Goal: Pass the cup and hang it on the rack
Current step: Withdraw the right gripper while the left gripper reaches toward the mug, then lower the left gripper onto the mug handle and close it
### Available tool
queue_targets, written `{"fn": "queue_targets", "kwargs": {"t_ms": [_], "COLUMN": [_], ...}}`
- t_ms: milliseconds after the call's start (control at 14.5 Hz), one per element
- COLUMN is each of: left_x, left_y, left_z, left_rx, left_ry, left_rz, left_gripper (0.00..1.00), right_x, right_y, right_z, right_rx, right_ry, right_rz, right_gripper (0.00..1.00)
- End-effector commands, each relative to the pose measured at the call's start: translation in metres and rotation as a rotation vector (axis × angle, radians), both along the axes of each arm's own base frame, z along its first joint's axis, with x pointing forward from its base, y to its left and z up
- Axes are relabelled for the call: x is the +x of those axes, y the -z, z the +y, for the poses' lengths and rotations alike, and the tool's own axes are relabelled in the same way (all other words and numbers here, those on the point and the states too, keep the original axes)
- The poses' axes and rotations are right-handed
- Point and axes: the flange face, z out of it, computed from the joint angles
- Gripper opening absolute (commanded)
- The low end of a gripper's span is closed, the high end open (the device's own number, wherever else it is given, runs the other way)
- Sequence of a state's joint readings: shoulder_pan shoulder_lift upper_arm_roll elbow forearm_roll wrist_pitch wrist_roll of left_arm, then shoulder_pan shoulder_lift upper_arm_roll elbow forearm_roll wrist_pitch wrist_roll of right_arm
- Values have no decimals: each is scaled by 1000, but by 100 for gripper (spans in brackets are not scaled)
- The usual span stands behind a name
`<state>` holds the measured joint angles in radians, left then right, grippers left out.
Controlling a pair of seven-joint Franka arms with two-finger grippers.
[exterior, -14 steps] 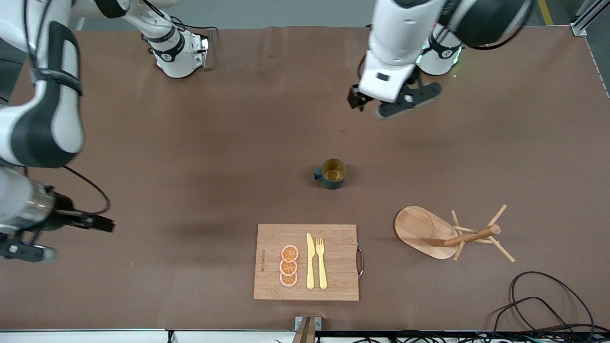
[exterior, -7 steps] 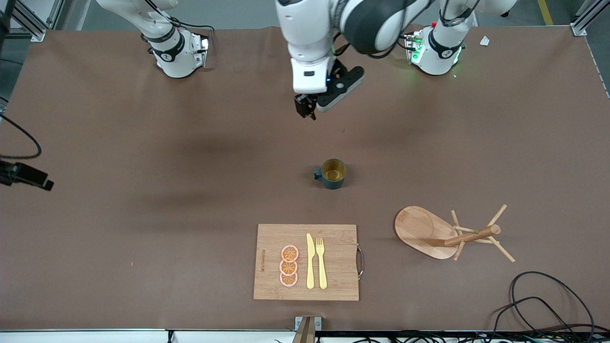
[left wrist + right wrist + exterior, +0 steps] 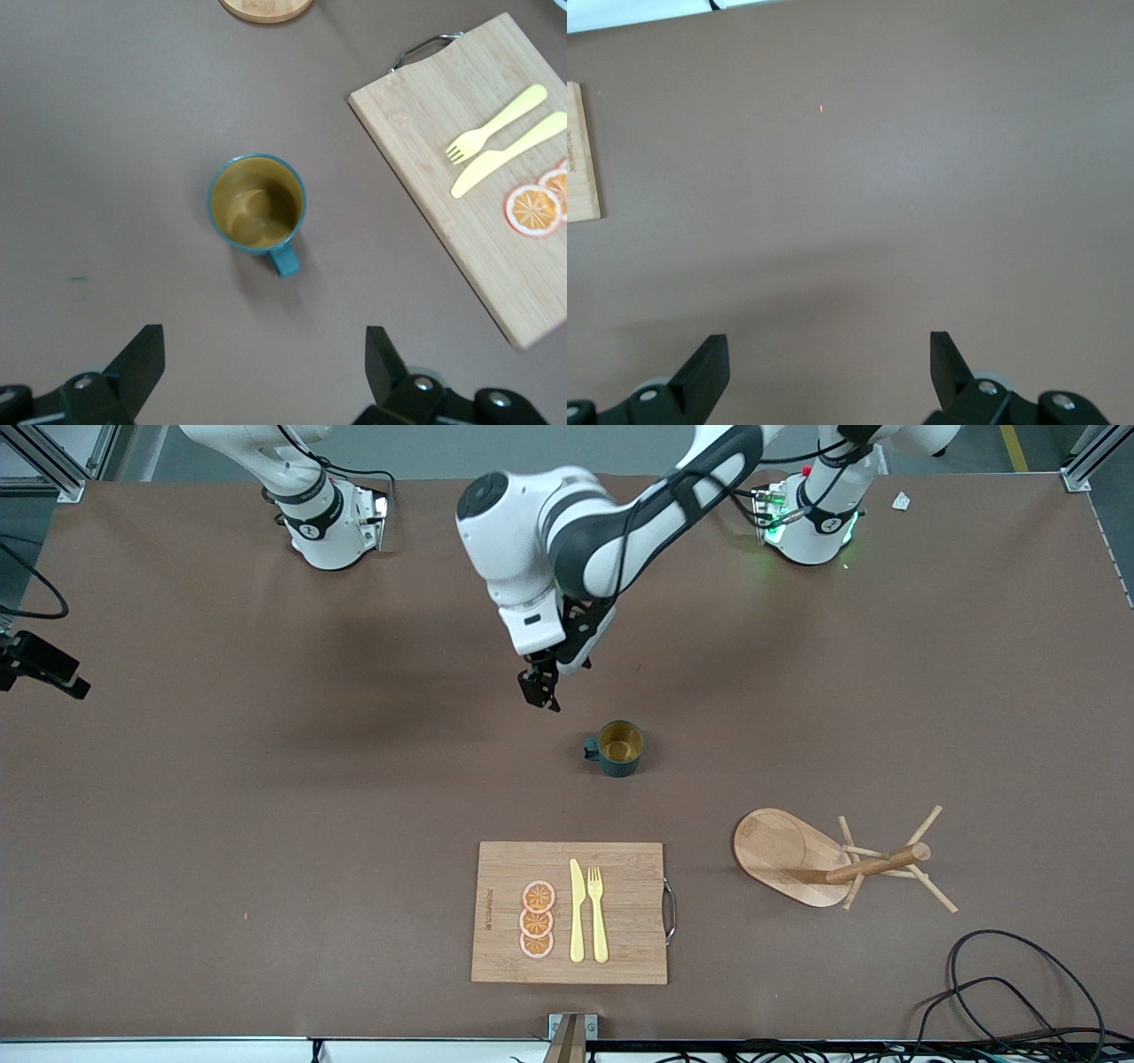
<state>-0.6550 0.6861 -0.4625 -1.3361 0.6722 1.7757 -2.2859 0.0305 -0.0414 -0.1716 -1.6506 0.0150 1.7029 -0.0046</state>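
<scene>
Cup (image 3: 618, 748) upright on brown table (image 3: 266, 779) | left end effector (image 3: 539, 689) open above table | right end effector (image 3: 828, 372) open

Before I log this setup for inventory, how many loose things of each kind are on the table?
Cup: 1
Rack: 1
Cutting board: 1
Knife: 1
Fork: 1
Orange slices: 3
Total: 8

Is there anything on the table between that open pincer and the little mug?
Nothing: in the left wrist view only bare brown table lies between the left pincer and the cup.
</scene>
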Motion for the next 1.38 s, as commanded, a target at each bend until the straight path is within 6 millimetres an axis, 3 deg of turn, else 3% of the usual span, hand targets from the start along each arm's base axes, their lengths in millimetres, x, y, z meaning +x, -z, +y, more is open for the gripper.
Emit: {"fn": "queue_targets", "kwargs": {"t_ms": [0, 69, 207, 414, 690, 897, 1310], "left_x": [-5, -9, -22, -24, -12, 11, 7], "left_y": [35, 48, 84, 131, 159, 179, 191], "left_z": [-17, -21, -26, -27, -23, -26, -21], "left_rx": [42, 43, 76, 112, 134, 155, 187], "left_ry": [-45, -91, -130, -176, -145, -123, -124], "left_rz": [-72, -105, -138, -248, -297, -352, -302], "left_gripper": [100, 100, 100, 100, 100, 100, 95], "right_x": [-7, -5, -3, -6, -4, -4, -4], "right_y": [-15, -27, -30, -39, -38, -38, -38], "right_z": [3, 0, 0, 6, 3, 5, 5], "right_rx": [-19, -24, -26, -24, -21, -21, -21], "right_ry": [-4, 1, 0, -8, -14, -17, -17], "right_rz": [-14, -38, -44, -26, -20, -19, -19], "right_gripper": [100, 100, 100, 100, 100, 100, 100]}}
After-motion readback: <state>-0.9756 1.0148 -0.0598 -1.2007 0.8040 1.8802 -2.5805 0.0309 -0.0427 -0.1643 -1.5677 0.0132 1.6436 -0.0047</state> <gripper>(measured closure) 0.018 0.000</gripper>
